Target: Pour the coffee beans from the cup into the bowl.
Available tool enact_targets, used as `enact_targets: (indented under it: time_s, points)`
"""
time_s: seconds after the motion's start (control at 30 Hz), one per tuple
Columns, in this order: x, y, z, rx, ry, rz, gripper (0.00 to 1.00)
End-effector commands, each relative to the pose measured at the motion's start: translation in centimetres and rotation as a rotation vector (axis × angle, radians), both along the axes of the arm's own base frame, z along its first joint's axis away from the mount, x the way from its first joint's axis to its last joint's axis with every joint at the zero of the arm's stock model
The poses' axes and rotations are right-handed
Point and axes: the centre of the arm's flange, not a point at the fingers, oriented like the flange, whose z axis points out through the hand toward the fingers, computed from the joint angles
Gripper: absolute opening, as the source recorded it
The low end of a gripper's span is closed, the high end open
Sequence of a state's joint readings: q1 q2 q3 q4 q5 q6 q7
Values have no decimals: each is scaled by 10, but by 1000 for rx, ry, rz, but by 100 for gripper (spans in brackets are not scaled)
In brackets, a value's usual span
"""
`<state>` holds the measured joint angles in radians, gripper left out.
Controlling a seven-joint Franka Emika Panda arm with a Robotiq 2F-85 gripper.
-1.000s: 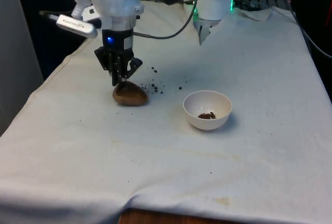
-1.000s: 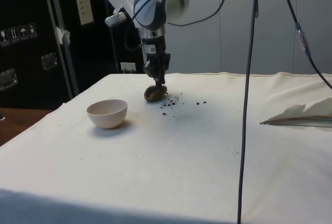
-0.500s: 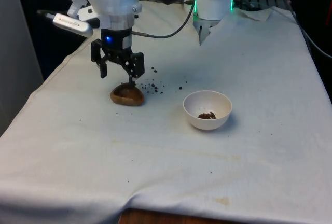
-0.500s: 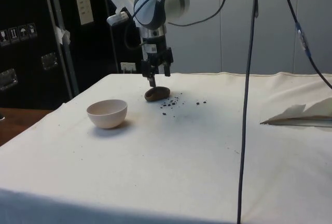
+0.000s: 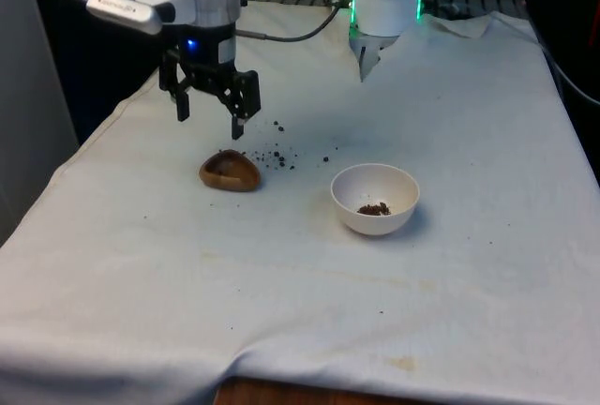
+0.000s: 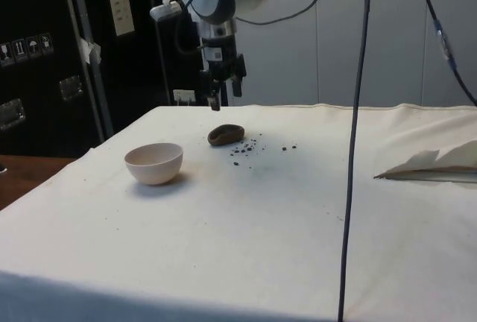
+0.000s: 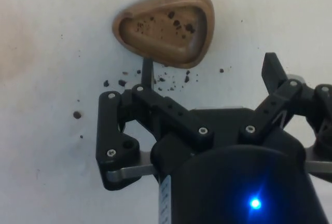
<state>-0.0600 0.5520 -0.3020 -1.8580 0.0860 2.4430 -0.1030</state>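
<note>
Cup point(image 5: 230, 170) upright, mouth up, jaws above

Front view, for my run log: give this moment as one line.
tool: open, above cup | cup: upright on cloth, few beans left | bowl: some beans | spilled beans: beside cup

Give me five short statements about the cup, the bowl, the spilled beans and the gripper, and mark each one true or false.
1. The gripper holds the brown cup. False: its jaws are open, above the cup.
2. The white bowl holds some coffee beans. True.
3. Loose beans lie on the cloth beside the cup. True.
4. The cup sits inside the bowl. False: they stand apart.
5. The cup is brimful. False: only a few specks remain.
</note>
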Motion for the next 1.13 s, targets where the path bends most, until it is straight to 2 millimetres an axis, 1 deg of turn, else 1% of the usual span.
enact_targets:
  time_s: [0.0, 0.23, 0.27, 0.3, 0.37, 0.4, 0.5, 0.53, 0.6, 0.8, 0.83, 0.87, 1.0, 1.1]
  points:
    - [-1, 1, 6, -7, 5, 0, 100]
    - [-1, 2, 29, -8, 5, 4, 100]
    - [0, 2, 27, 1, 0, 7, 100]
    - [-1, 2, 35, -9, 5, 5, 100]
    - [0, 2, 38, -9, 4, 6, 100]
    - [-1, 2, 45, -9, 5, 8, 100]
    - [-1, 2, 55, -11, 3, 9, 100]
    - [0, 2, 50, -3, -1, 11, 100]
    - [-1, 2, 63, -9, 3, 11, 100]
    - [0, 2, 83, -10, -5, 14, 100]
    - [0, 2, 79, -4, -8, 17, 100]
    - [-1, 2, 84, -9, -5, 15, 100]
    - [-1, 1, 95, -9, -10, 16, 100]
    - [0, 2, 98, -2, -18, 18, 100]
